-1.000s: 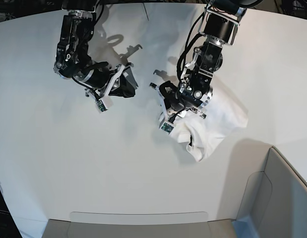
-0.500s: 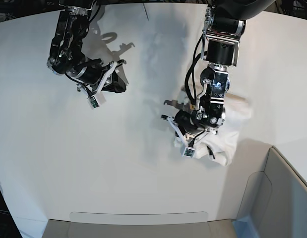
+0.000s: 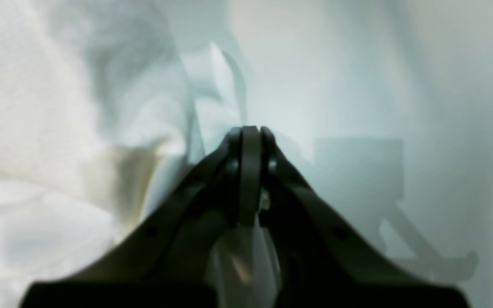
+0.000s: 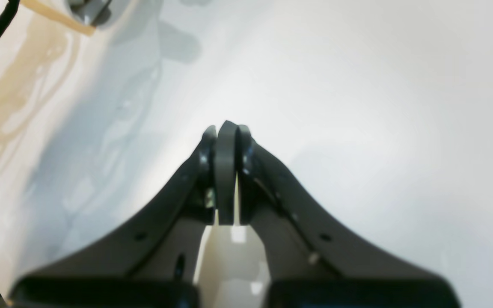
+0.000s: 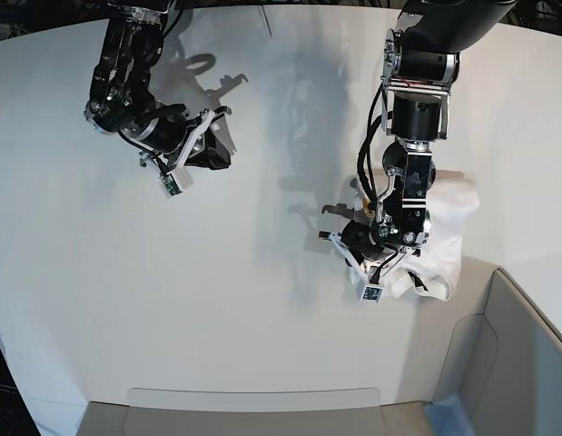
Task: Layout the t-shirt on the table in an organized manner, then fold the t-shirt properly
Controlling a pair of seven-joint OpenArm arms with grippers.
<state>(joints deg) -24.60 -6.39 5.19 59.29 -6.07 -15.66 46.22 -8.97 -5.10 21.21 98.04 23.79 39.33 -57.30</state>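
Observation:
The white t-shirt [image 5: 444,227] lies roughly folded in a squarish packet at the right of the table [image 5: 262,300]. My left gripper [image 5: 335,238] hangs shut at the packet's left edge. In the left wrist view the t-shirt [image 3: 37,107] fills the left half, and a fold of it rises just behind the shut left gripper [image 3: 250,130]. Whether any cloth is pinched I cannot tell. My right gripper [image 5: 219,145] is shut and holds nothing, far off at the back left. In the right wrist view the right gripper [image 4: 225,126] hangs over bare table [image 4: 357,85].
A grey bin-like panel [image 5: 526,363] stands at the front right corner. Another grey panel [image 5: 253,409] runs along the front edge. The table's curved far edge passes behind both arms.
My left arm has moved toward the front right, and the t-shirt packet has shifted right with it and turned to sit squarer. The right arm has drawn back a little to the left.

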